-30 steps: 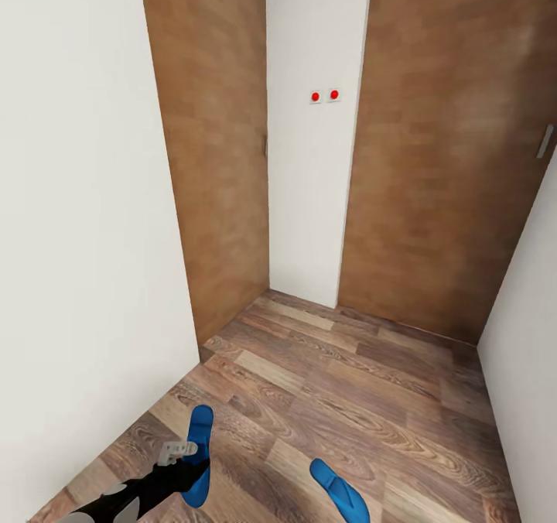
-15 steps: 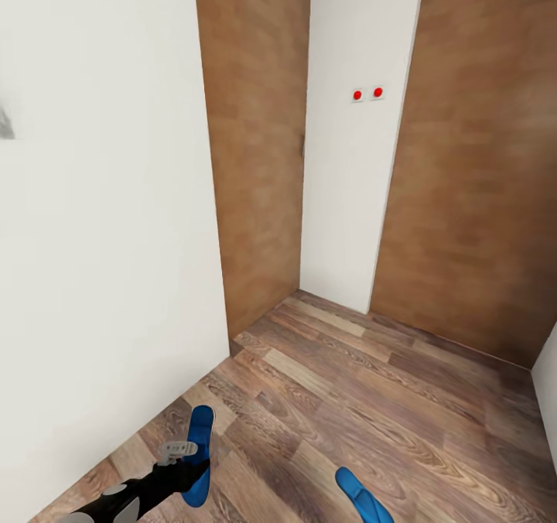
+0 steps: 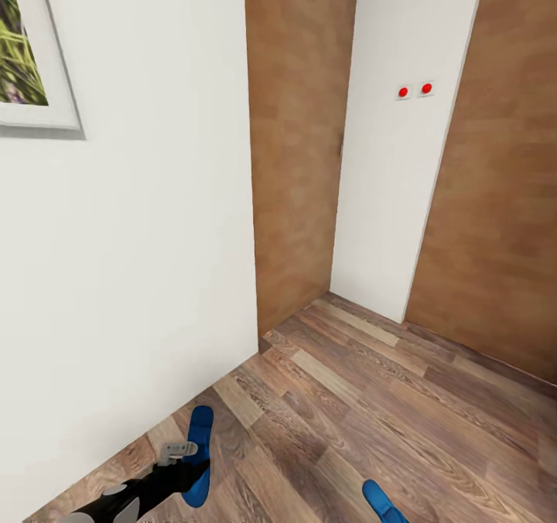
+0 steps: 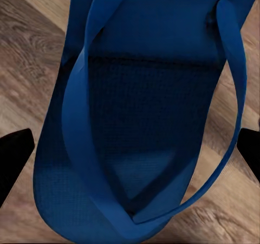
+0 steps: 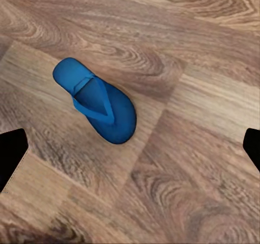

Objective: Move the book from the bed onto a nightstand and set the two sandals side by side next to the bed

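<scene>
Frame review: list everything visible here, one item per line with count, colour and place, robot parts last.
sandals: 2, bright blue; one at the left gripper, one lying on the floor.
floor: brown wood planks.
walls: white.
doors: 2, brown wood, flanking a white wall strip.
red dots: 2, on that strip.
framed picture: 1, white frame, head view's upper left.
left gripper: grey, black arm; open or shut unclear.
right gripper: dark fingers apart above floor.

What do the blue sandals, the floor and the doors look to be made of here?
The sandal at the left gripper looks like matte foam or rubber: a finely dimpled footbed, with smooth thin straps that seem rubber or plastic. The other sandal looks the same. The floor reads as wood planks or laminate: grain, knots, staggered seams, low sheen. The doors look like flat brown wood veneer with faint grain.
</scene>
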Controlling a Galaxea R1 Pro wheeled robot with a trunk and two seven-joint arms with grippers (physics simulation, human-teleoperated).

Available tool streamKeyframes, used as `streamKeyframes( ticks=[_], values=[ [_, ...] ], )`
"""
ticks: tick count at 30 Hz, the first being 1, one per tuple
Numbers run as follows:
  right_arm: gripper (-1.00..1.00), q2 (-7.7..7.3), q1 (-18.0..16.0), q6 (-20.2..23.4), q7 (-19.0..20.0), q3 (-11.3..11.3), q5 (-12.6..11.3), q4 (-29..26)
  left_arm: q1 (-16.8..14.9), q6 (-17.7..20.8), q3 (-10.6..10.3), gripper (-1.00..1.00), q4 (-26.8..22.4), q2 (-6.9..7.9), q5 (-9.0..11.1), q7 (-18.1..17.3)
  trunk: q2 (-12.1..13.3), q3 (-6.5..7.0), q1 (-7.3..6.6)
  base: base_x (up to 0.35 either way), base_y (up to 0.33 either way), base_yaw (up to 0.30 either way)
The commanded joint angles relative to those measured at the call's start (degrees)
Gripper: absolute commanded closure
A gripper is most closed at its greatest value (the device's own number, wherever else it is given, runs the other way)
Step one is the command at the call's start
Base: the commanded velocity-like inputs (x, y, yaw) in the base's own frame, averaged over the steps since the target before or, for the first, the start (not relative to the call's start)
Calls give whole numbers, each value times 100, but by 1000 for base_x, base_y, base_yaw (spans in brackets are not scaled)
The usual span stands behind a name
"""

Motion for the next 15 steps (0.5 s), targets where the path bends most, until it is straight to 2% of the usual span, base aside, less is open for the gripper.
streamKeyframes(
  ticks=[1,15],
  values=[
    [-100,0,-1,-4,37,-9,-46,6,-5,-11,-14,100,9,0,48,-24,-2,-6,-1,0,0,289],
    [-100,1,-2,-3,35,-10,-46,5,-7,-9,-13,100,5,0,48,-24,-2,-6,-1,0,0,289]
  ],
)
